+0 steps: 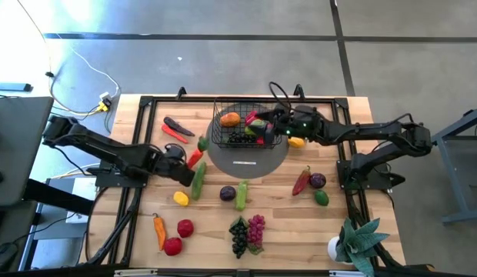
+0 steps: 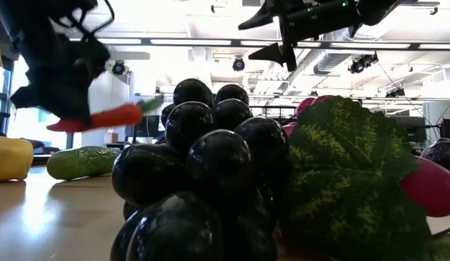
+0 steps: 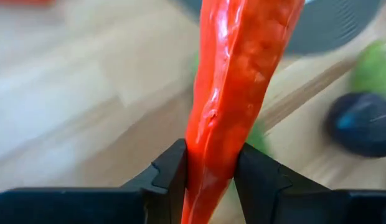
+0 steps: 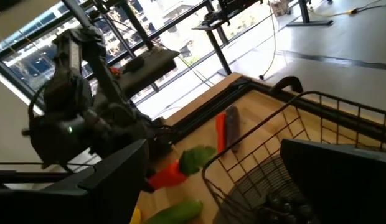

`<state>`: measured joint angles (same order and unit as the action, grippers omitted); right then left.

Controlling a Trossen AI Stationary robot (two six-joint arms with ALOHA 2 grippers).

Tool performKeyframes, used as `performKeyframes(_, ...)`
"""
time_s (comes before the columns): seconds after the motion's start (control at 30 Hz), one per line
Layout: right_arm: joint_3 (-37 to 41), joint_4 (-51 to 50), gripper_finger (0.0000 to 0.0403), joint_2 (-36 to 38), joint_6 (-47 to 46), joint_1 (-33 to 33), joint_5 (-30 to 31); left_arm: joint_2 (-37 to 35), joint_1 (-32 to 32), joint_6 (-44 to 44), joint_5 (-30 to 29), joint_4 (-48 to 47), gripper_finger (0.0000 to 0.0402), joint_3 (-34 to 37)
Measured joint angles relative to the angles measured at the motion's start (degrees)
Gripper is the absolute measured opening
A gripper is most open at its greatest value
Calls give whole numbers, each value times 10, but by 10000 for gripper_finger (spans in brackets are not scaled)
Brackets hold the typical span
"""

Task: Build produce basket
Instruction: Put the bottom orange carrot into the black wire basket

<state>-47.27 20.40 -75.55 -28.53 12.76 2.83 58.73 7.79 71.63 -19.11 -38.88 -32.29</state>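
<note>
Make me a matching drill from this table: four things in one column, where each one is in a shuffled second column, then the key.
Things:
1. red chili pepper
2. orange fruit
3. potted plant
4. dark grapes

Places:
A. inside the basket
B. table corner nearest the right arm's base
C. clamped in the left gripper
D. on the wood beside the purple grapes

Pairs: 1-C, 2-A, 3-B, 4-D
</note>
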Motion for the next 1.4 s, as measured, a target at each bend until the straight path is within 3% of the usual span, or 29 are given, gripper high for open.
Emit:
performKeyframes(0.2,0,4,348,0,-25,-37,22,-48,-23,-82,-57,2,103,-38)
performKeyframes(0.43,0,4,348,0,-16,-53,21,-56,-89,-231,-61,18,103,-98)
performKeyframes(0.7,0,4,354,0,-15,-53,20,-37,-193,-364,-1,90,103,-125)
performKeyframes(0.93,0,4,394,0,-32,-53,-1,6,-273,-462,89,160,103,-145)
performKeyframes(1.1,0,6,395,0,-107,-53,12,59,-317,-520,100,164,103,-171)
performKeyframes(1.4,0,9,395,0,-146,-53,16,161,-373,-573,144,170,104,-224)
